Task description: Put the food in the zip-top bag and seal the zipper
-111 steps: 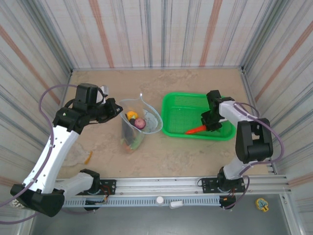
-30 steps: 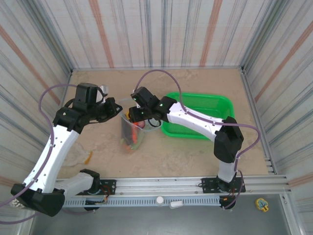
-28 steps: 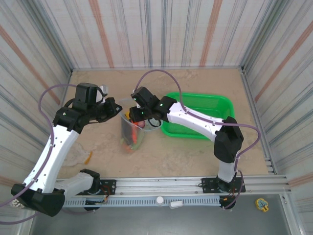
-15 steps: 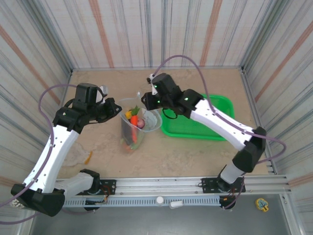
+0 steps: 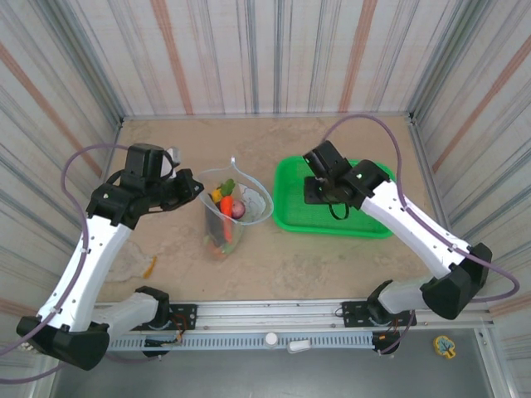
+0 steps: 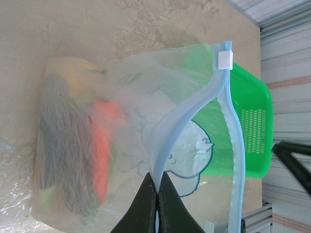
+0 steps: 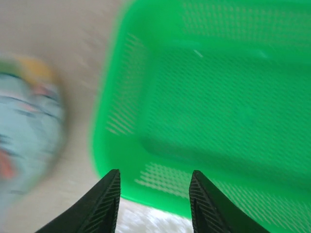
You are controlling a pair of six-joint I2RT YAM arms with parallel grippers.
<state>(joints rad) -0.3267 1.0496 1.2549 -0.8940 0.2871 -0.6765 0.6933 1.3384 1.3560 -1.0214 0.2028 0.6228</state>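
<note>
Clear plastic zip-top bag with blue elephant print (image 5: 235, 217) at nine o'clock of table centre, mouth gaping toward one o'clock, light-blue zipper strip (image 6: 181, 118) unsealed, small toy vegetables (image 5: 224, 204) inside.

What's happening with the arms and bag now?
Left gripper shut on the zipper, bag mouth open. Right gripper open, empty, above green basket. Food inside bag.

Top external: looked down from high above the table.
Left wrist: close to the zip-top bag (image 6: 136, 97), green basket beyond.
Right wrist: looked down, just over the green basket.
Shared: green basket, in all three views.
</note>
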